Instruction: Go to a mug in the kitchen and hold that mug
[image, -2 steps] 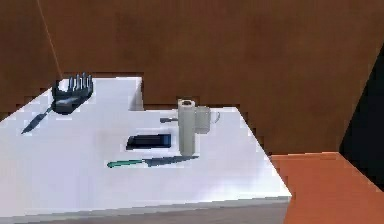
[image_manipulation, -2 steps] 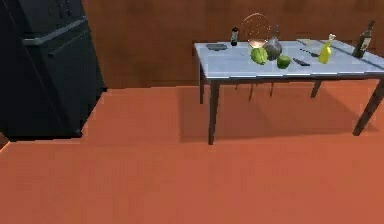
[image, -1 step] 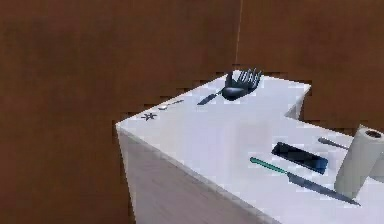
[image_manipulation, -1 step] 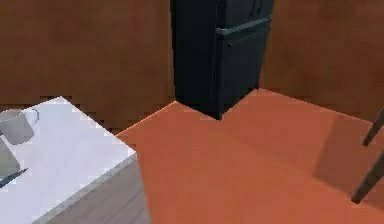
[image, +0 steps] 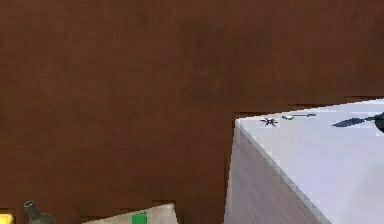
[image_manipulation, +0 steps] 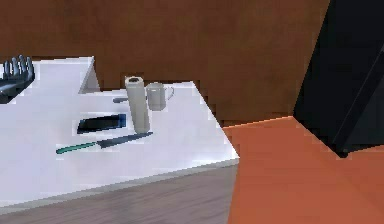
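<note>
Where the forward view looks ahead, a dark brown wall (image: 140, 90) takes up most of the frame, and the corner of a white bench (image: 330, 170) comes in from the right. On the top of that corner lie a few small dark things (image: 358, 122) too small to name. At the bottom edge, low on the left, stand a small bottle-like shape (image: 35, 211) and a pale flat thing with a green patch (image: 135, 216). From the arm side view, the white bench (image_manipulation: 170, 150) runs in from the left over an orange-brown floor (image_manipulation: 300, 170), with the brown wall behind and a tall black body (image_manipulation: 350, 70) at the right. The mug (image_manipulation: 158, 95) stands upright near the bench's far edge, handle to the right, just beside an upright white roll (image_manipulation: 137, 100). Nearer lie a dark blue flat slab (image_manipulation: 100, 125) and a long thin knife-like thing (image_manipulation: 100, 143). A dark ribbed object (image_manipulation: 15, 72) sits at the far left. How the tool stands cannot be told.
</note>
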